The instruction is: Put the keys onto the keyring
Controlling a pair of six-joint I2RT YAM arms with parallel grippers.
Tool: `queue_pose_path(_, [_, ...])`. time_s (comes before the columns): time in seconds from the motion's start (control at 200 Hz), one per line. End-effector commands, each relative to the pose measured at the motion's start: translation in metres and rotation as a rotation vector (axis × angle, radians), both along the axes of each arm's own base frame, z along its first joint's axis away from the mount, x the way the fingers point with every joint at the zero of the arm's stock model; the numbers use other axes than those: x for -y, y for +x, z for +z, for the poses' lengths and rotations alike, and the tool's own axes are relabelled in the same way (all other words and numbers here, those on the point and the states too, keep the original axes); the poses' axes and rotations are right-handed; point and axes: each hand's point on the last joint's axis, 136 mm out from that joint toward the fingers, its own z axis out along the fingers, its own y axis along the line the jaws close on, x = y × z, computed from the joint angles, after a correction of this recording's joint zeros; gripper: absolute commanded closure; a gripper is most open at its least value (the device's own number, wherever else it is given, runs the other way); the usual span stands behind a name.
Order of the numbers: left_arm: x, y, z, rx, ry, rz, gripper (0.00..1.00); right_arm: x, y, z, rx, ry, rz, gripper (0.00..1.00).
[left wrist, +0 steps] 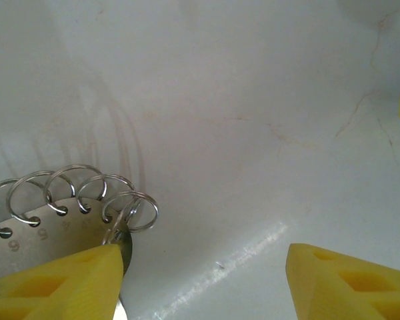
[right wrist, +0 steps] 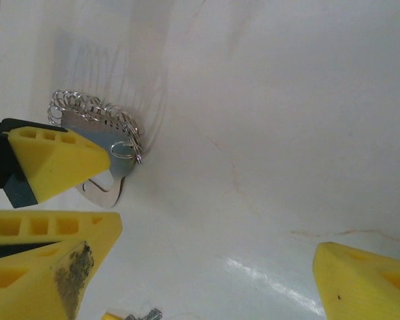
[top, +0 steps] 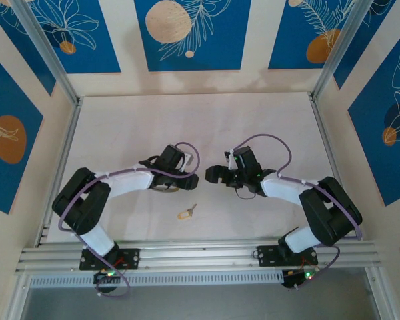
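Key [top: 187, 213] lies on table [top: 187, 127], apart from keyring [left wrist: 60, 225].

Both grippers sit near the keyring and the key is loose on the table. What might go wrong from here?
1. The keyring rests against just one finger of the part-open left gripper, well off centre. Closing may push it aside rather than clamp it.
2. The key lies flat on the table, apart from both grippers. It is tiny, so the open right gripper may fumble the pick.
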Motion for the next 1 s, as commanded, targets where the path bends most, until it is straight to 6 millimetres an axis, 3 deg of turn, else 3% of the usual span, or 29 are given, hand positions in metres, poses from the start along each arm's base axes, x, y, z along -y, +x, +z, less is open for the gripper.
queue_pose_path(0.0, [0.007,0.010,0.003,0.044,0.005,-0.009,0.34,0.007,-0.004,0.001,0.004,-0.009,-0.009,0.13])
queue_pose_path(0.29, [0.013,0.010,-0.006,0.035,0.012,-0.039,0.36,0.008,-0.006,0.006,0.014,0.000,-0.007,0.13])
queue_pose_path(0.515, [0.015,0.003,-0.005,0.044,0.018,-0.082,0.45,0.008,-0.006,0.004,0.009,0.001,-0.011,0.13])
queue_pose_path(0.635, [0.020,0.001,0.006,0.081,-0.007,-0.110,0.45,0.007,-0.006,0.002,0.005,0.003,-0.007,0.14])
queue_pose_path(0.785, [0.009,0.012,0.025,0.171,0.025,-0.067,0.41,0.003,-0.004,0.000,-0.002,0.009,0.005,0.13])
queue_pose_path(0.995, [0.001,0.021,0.047,0.231,0.088,-0.076,0.34,-0.028,-0.003,0.006,0.045,0.001,0.175,0.19])
